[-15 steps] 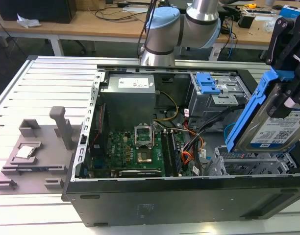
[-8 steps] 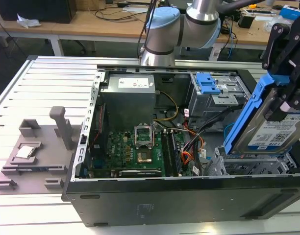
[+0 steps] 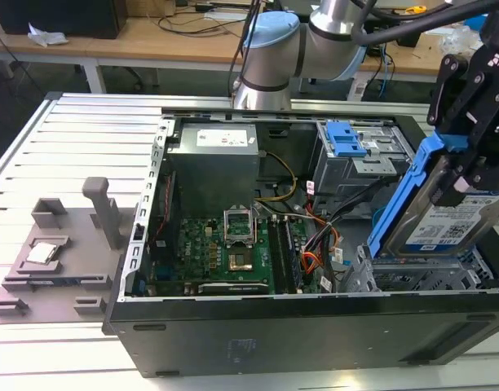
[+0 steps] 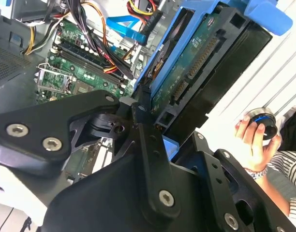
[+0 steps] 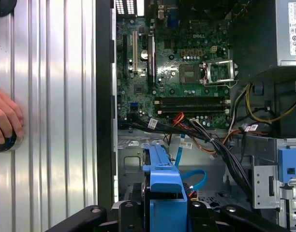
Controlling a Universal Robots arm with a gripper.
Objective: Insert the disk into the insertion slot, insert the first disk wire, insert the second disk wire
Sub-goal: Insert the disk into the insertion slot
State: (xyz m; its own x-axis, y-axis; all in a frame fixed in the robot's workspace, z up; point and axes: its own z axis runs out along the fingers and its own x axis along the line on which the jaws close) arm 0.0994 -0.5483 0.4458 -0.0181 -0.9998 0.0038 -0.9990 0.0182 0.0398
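On the exterior view's left, a grey fixture with a chip lies on the slatted desk. Beside it stands the open case, with the motherboard inside. At the right, the gripper has its fingers clamped on the disk by its blue carrier. The disk hangs tilted, its lower end just over the slot, not seated. In the second wrist view, a hand rests on a knob.
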